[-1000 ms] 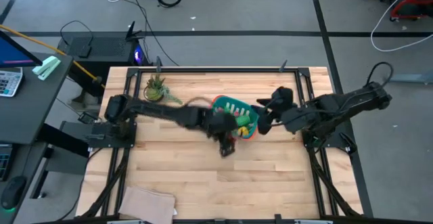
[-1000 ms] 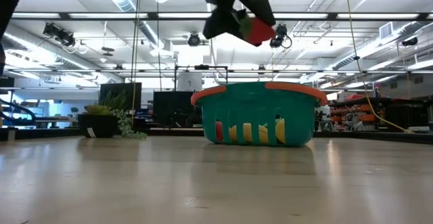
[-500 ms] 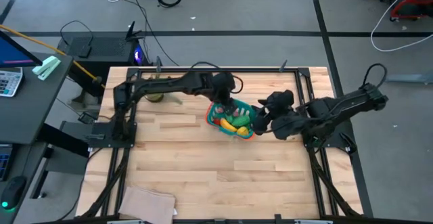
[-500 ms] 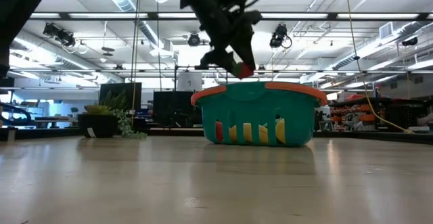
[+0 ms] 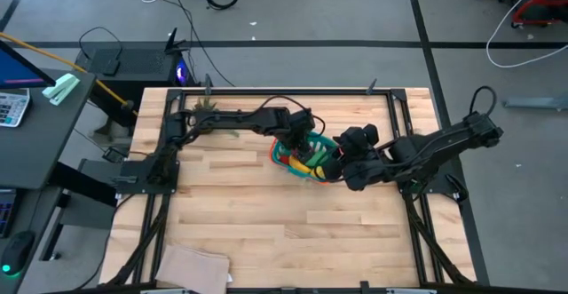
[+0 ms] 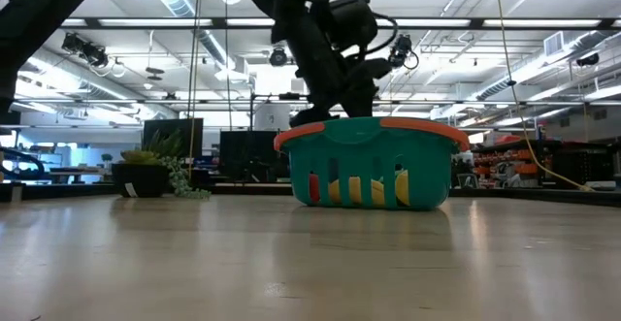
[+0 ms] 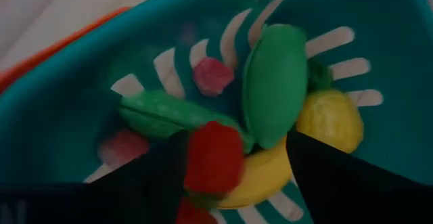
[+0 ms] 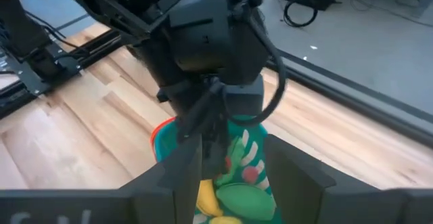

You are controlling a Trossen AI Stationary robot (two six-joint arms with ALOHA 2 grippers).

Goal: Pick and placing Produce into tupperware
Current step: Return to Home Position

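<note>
From above, the left end effector [image 5: 300,139] is right over the basket [image 5: 282,156], which sits on the surface [image 5: 248,214]. A moment ago it was above the basket with a red piece in it. The right end effector [image 5: 330,166] waits just beside the basket and has come a bit closer to it.

From the side, the left end effector [image 6: 342,93] now dips down to the basket [image 6: 374,161]. No red piece hangs above the basket any more.

In the left wrist view, the fingers are spread wide and hold nothing. The red piece [image 7: 213,158] lies in the basket on the banana [image 7: 260,173], next to the green pods [image 7: 274,82] and the yellow chunk [image 7: 328,119].

In the right wrist view, the right end effector [image 8: 233,183] is open and empty too, pointing at the basket.

I see no food outside the basket, so I think the arms only need to go back and rest.
</note>
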